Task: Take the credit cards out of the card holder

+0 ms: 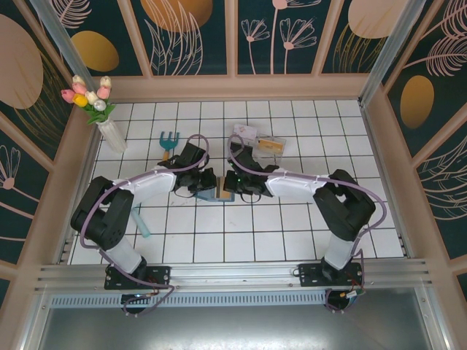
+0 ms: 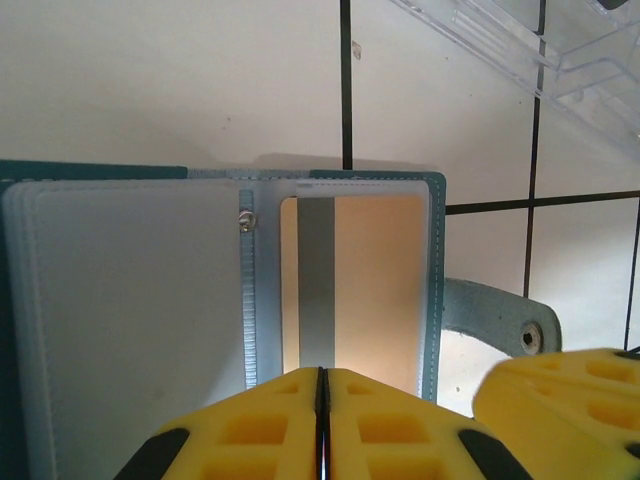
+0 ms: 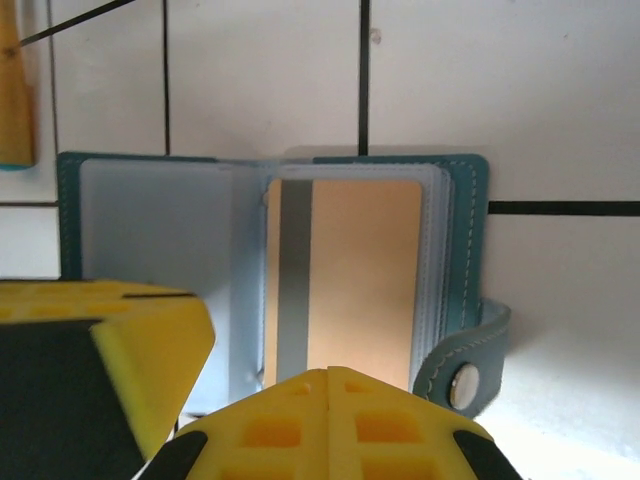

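Mid-table, the card holder [image 2: 120, 300] lies open. Our left gripper [image 2: 320, 388], fingers pressed together, sits at its near edge. The right gripper [image 3: 328, 395], also closed, covers the near end of the gold credit card [image 3: 360, 270]. We should pin the holder and slide the card out gently.

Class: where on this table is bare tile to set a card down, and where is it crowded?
Free: far tiles right of the clear box; the near row between left arm and right arm. Crowded: the middle, where both reach over the wallet, rake and box behind.
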